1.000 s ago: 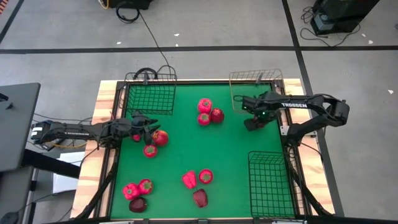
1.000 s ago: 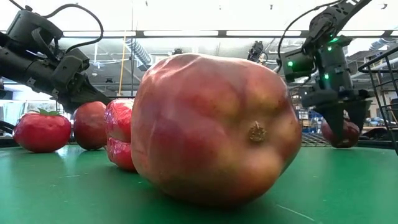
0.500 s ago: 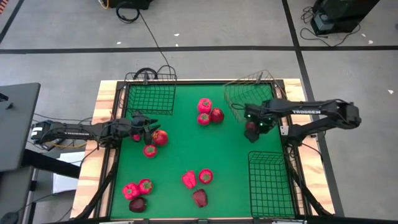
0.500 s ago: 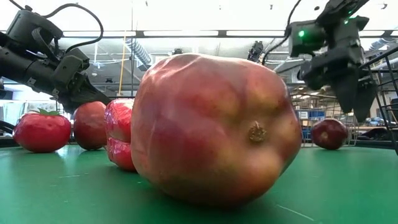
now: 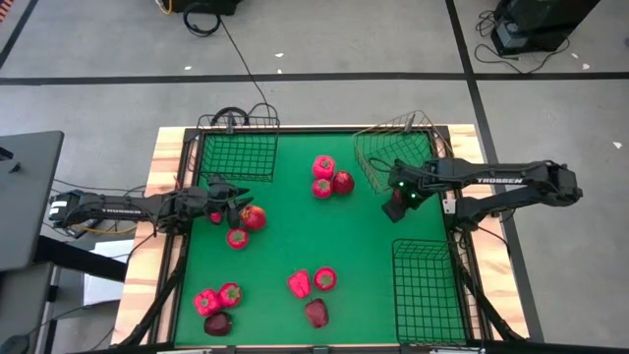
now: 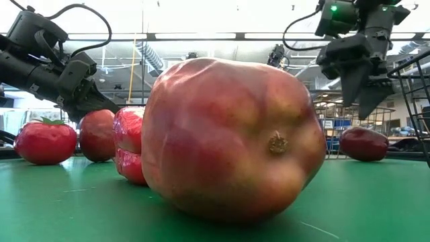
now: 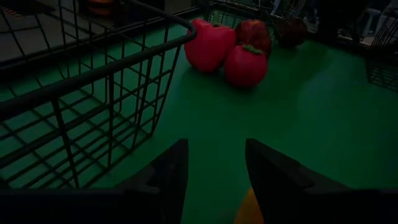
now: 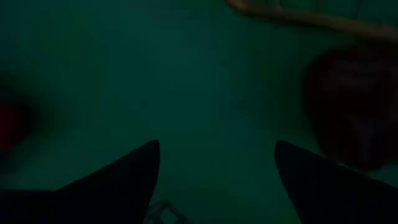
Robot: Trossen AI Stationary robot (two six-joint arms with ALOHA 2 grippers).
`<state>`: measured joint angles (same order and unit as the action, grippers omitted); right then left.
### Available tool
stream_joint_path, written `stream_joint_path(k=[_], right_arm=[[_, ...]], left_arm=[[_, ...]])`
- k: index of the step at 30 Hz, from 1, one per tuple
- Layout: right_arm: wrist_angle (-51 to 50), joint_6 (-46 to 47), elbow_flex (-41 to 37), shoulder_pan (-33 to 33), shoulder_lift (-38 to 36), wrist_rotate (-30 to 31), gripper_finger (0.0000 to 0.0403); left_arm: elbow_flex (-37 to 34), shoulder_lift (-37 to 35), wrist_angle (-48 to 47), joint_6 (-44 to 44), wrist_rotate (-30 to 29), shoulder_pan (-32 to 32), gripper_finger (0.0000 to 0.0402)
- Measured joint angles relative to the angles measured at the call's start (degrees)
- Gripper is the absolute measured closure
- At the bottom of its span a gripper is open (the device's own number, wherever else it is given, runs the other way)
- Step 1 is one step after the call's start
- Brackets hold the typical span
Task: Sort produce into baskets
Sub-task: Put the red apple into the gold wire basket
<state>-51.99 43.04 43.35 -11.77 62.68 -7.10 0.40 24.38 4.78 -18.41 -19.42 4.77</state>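
Note:
A dark red apple (image 6: 363, 143) lies on the green mat just in front of the gold wire basket (image 5: 398, 147). It also shows in the right wrist view as the apple (image 8: 351, 109). My right gripper (image 6: 359, 107) hangs open above it, pointing down, with nothing between the fingers. My left gripper (image 5: 239, 202) waits open at the table's left, above a tomato (image 5: 237, 237), an apple (image 5: 253, 217) and another red piece (image 5: 215, 216). A pepper (image 7: 208, 45), a tomato (image 7: 245, 64) and an apple (image 7: 255, 34) sit together at mid-table.
A squarish black basket (image 5: 236, 152) stands at the far left and a longer black basket (image 5: 428, 290) at the near right. More red produce lies near the front: one group (image 5: 299, 284) at the middle, with the apple (image 6: 232, 138) closest to the low camera, and another group (image 5: 217, 305) at the near left.
My right gripper has risen from the mat, where its fingers stood on either side of the dark red apple, and has tipped to point more steeply down. The apple stays on the mat. The gold basket has turned askew.

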Motion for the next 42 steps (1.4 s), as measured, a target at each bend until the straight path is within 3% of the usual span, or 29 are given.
stream_joint_path(k=[12,15,19,24,31,42], right_arm=[[13.0,-8.3,0.4,-9.5,1.5,16.6,0.0076],[10.5,-9.7,2.3,-11.6,1.5,16.5,0.0076],[-1.4,-10.6,5.9,-11.1,1.4,12.3,0.0073],[-12.0,-8.6,5.9,-8.1,1.4,15.4,0.0065],[-8.9,-3.9,0.3,-4.0,1.6,17.2,0.0051],[-1.9,-5.3,-6.9,-3.5,1.9,23.1,0.0005]], left_arm=[[0.0,0.0,-0.1,0.2,-0.9,0.0,0.0236],[0.0,0.0,-0.1,0.2,-1.5,0.0,0.0236],[0.0,0.0,-0.6,0.4,-1.6,0.0,0.0236],[0.0,0.0,-0.5,1.5,-2.4,0.0,0.0236],[0.0,0.0,-0.6,1.6,-2.4,0.0,0.0236],[0.0,0.0,-0.4,1.0,-2.4,0.0,0.0236]])
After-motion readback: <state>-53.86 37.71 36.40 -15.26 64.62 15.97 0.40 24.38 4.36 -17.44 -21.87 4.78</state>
